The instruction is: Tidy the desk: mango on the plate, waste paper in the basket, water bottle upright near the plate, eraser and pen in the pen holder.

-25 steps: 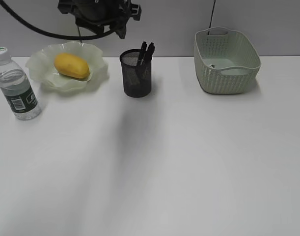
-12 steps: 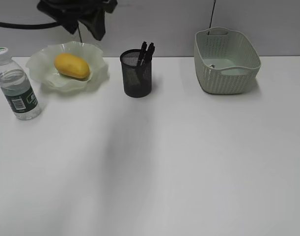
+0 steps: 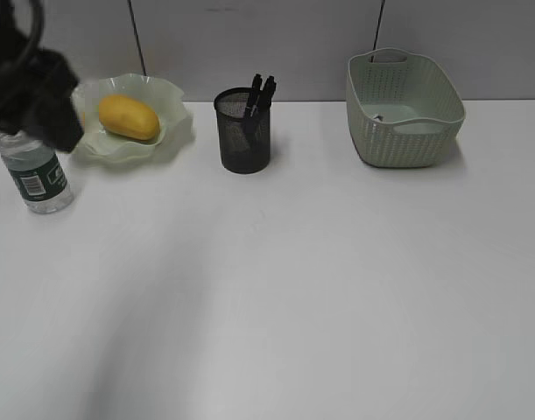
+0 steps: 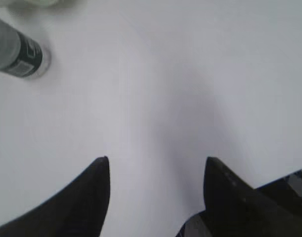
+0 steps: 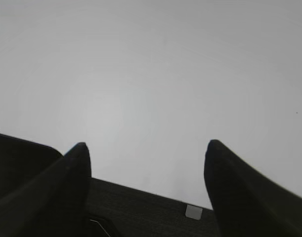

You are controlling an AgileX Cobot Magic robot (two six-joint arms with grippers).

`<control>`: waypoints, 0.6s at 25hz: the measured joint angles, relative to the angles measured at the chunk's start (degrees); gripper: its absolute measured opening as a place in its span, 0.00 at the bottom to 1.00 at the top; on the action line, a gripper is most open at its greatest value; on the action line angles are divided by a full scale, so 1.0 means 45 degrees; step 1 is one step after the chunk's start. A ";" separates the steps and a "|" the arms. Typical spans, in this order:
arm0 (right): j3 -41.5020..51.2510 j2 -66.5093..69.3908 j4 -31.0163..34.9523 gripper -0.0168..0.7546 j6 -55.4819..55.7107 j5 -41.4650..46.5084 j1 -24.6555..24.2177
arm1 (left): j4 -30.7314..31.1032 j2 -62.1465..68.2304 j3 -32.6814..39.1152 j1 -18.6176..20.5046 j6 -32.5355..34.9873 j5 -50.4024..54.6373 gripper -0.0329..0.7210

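The yellow mango (image 3: pixel 127 116) lies on the ruffled green plate (image 3: pixel 173 112). Left of the plate the water bottle (image 3: pixel 38 178) stands upright, its cap hidden behind my blurred left arm (image 3: pixel 31 87). From above, the left wrist view has the bottle (image 4: pixel 17 52) at the upper left, far from my open, empty left gripper (image 4: pixel 155 160). Pens (image 3: pixel 260 92) stick out of the black mesh pen holder (image 3: pixel 243 133). The eraser is hidden. In the green basket (image 3: pixel 405 131) lies a small speck (image 3: pixel 378 116), too small to name. My right gripper (image 5: pixel 147 144) hangs open and empty over bare desk (image 5: pixel 141 74).
Grey wall panels rise right behind the white desk (image 3: pixel 320 280). A dark base edge (image 5: pixel 151 207) with a small pale tag sits under the right gripper. The right arm is outside the exterior view.
My left arm has swung from above the pen holder leftward and down, and now blurs in front of the bottle's top. Its jaws widened slightly. The objects have not moved.
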 joint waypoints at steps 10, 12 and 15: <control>0.0000 0.0000 0.0084 0.75 -0.0089 -0.0012 0.0000 | -0.0251 -0.8851 0.5759 0.0000 0.0000 -0.0254 0.66; 0.0000 0.0000 0.0101 0.75 -0.0089 -0.0012 0.0000 | -0.0342 -1.0468 0.6409 0.0000 0.0000 -0.0226 0.67; 0.0000 0.0000 0.0156 0.75 -0.0183 -0.0012 0.0000 | -0.0483 -1.2704 0.7102 0.0000 0.0000 0.0002 0.69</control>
